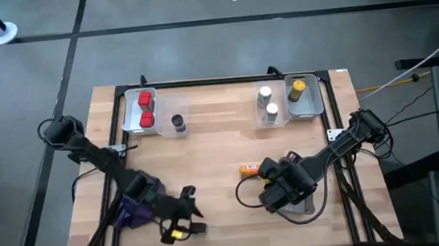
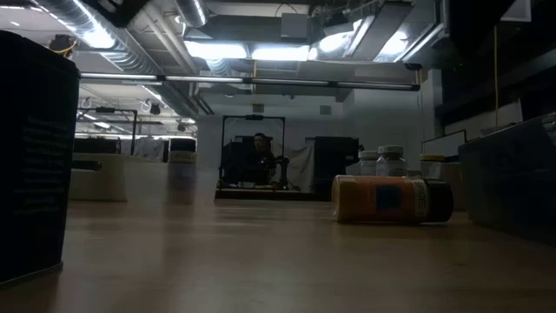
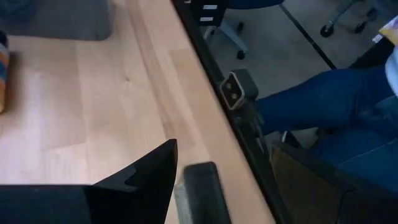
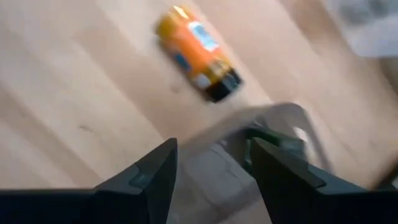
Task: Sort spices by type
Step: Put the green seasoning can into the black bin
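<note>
Risk of knocking orange bottle [image 4: 196, 52] rolling off counter [image 1: 214, 152]: right gripper [image 4: 211, 163] half-open over grey container [image 4: 267, 134], left gripper [image 3: 180, 186] part-open, empty.

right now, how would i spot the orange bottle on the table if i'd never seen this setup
Start at the wooden table and look at its right half, toward the near edge, away from the clear bins along the far side. Just left of the right arm's pincer the orange bottle lies on its side on bare wood. It is the only container lying down outside a bin, orange with a dark cap.
</note>
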